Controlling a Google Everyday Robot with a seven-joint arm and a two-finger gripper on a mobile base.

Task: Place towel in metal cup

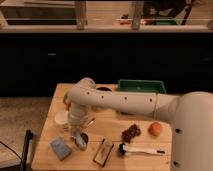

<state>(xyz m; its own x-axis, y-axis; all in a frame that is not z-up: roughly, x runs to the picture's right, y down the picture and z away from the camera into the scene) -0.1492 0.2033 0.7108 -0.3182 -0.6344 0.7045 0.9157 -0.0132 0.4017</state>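
Note:
My gripper (80,128) points down at the left of the wooden table, just above the metal cup (83,141). The cup is small, shiny and silver, and it stands between the blue pad and a flat rectangular item. The pale blue-grey towel (76,134) hangs limp right under the gripper, at the cup's left rim. I cannot tell whether it is inside the cup or only touching the rim. My white arm (120,101) reaches in from the right and hides the table behind it.
A white round cup (61,118) stands just left of the gripper. A brighter blue pad (61,148) lies at the front left. A flat rectangular item (103,151), a dark cluster (131,132), an orange fruit (156,129), a brush (141,150) and a green tray (141,86) lie to the right.

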